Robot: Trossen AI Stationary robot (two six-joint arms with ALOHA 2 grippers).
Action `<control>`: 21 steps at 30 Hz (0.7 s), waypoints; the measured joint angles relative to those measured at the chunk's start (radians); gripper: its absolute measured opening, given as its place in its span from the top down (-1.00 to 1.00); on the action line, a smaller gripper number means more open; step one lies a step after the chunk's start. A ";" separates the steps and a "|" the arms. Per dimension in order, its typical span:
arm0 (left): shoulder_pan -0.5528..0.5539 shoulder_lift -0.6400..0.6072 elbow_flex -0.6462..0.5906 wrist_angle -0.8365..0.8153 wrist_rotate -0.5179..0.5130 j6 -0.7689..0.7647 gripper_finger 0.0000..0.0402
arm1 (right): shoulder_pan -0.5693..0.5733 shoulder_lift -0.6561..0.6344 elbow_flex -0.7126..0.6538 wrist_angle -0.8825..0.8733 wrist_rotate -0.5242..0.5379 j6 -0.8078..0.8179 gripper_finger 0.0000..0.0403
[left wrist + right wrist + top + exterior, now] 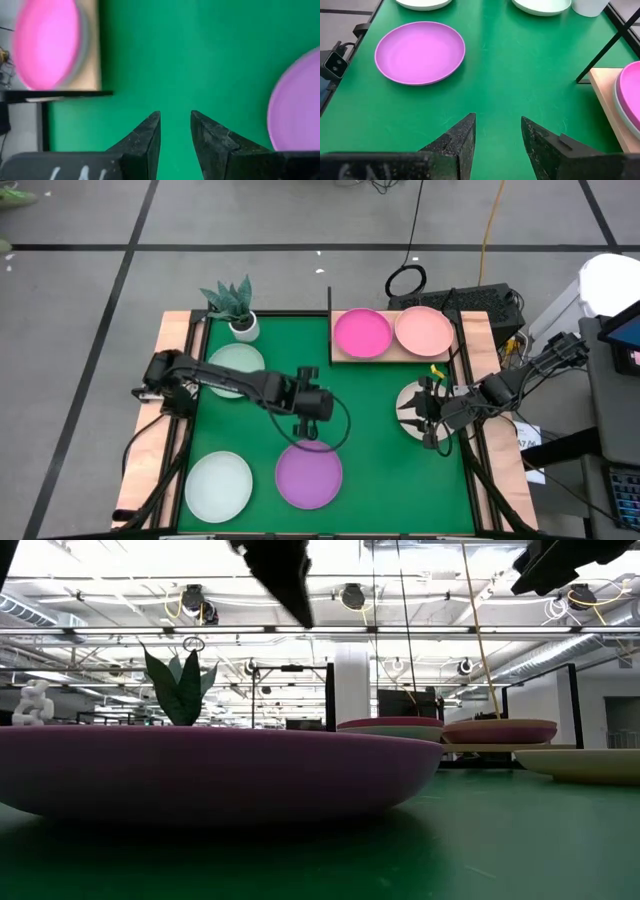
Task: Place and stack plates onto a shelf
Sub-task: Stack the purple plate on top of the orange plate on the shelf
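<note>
Purple plate (pixel 308 475) lies flat beside the open, empty left pincer (pixel 309 429). Best to pinch its rim gently, then lift slowly. The right pincer (pixel 432 420) waits open.

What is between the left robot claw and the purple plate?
Nothing: the high view shows bare green mat between the left gripper and purple plate.
</note>
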 joint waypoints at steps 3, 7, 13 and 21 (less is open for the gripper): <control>-0.042 0.004 -0.060 0.012 -0.001 -0.022 0.44 | 0.000 0.000 0.000 0.000 0.000 0.000 0.30; -0.092 0.002 -0.125 0.015 -0.006 -0.088 0.44 | 0.000 0.000 0.000 0.002 -0.001 0.008 0.30; -0.183 0.002 -0.184 0.039 -0.013 -0.176 0.44 | 0.000 0.030 0.000 0.053 -0.003 0.023 0.30; -0.317 0.002 -0.262 0.139 -0.067 -0.218 0.44 | -0.015 0.152 0.023 0.152 -0.108 -0.024 0.30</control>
